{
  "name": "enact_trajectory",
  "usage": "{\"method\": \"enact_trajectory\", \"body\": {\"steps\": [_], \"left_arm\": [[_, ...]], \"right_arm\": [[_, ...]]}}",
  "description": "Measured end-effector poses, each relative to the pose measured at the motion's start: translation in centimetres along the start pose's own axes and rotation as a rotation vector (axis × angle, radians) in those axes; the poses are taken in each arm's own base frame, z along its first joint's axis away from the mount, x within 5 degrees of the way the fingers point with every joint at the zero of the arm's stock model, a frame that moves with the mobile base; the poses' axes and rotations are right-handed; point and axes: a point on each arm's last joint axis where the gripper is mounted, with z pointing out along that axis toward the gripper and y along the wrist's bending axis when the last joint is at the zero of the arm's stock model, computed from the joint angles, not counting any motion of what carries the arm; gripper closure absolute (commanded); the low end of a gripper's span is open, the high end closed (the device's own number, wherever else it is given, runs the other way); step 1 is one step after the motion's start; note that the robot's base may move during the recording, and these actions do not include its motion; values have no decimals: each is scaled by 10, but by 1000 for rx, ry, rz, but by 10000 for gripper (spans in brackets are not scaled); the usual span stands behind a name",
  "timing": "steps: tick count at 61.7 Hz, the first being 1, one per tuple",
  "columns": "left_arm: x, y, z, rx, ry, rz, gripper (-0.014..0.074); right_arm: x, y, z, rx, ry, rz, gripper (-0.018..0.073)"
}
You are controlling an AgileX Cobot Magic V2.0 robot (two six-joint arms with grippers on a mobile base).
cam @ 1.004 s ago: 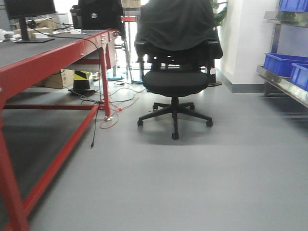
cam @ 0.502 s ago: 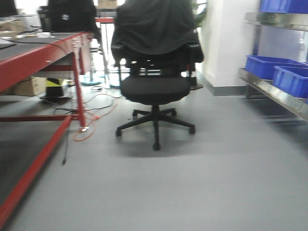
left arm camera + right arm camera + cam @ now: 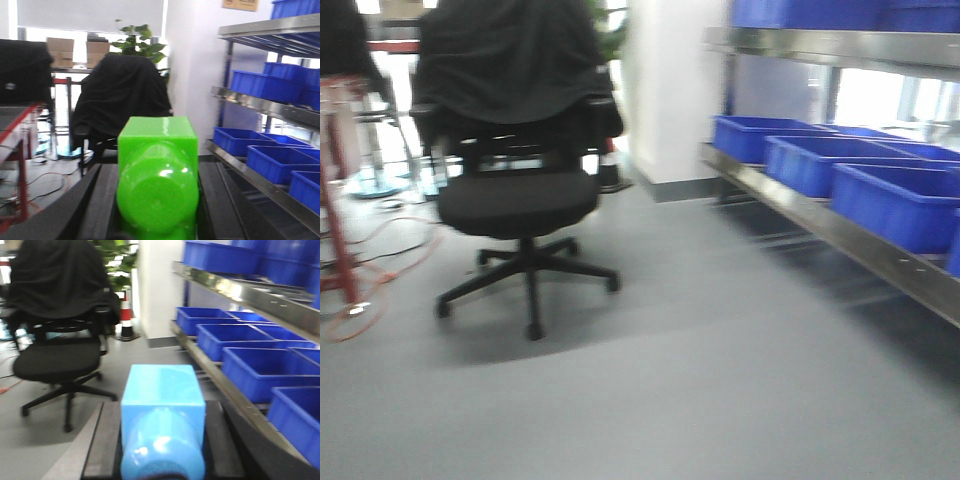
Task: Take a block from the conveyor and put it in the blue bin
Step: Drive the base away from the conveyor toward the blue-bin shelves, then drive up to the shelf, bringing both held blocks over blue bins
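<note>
In the left wrist view, my left gripper (image 3: pixel 157 170) is shut on a glossy green block (image 3: pixel 157 150) that fills the gap between its black fingers (image 3: pixel 97 200). My right gripper (image 3: pixel 162 410) is shut on a light blue block (image 3: pixel 162 387). Open blue bins (image 3: pixel 900 205) stand in a row on a steel shelf at the right, also seen as bins (image 3: pixel 272 162) and bins (image 3: pixel 260 365). Only a red leg of the conveyor (image 3: pixel 332 220) shows at the far left, and its red edge (image 3: pixel 20 122) shows in the left wrist view. Neither gripper appears in the front view.
A black office chair (image 3: pixel 515 190) draped with a dark jacket stands on the grey floor at left centre. Orange cable (image 3: pixel 380 250) lies by the conveyor leg. A white pillar (image 3: pixel 670 90) and the steel shelf rail (image 3: pixel 840 235) bound the right. A striped cone (image 3: pixel 126 315) stands behind.
The front view has swung right: the conveyor has slid almost out of frame at left, the chair has shifted left, and the shelf of blue bins has come in large at right.
</note>
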Motion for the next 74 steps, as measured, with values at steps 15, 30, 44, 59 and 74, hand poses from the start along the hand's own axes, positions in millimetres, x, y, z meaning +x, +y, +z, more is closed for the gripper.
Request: {"method": "enact_trajectory", "body": {"steps": [15,30,44,59,74], "left_arm": [[0,0,0,0,0,0,708],[0,0,0,0,0,0,708],[0,0,0,0,0,0,708],[0,0,0,0,0,0,708],[0,0,0,0,0,0,708]], "right_arm": [[0,0,0,0,0,0,721],[0,0,0,0,0,0,721],[0,0,0,0,0,0,721],[0,0,0,0,0,0,721],[0,0,0,0,0,0,721]]}}
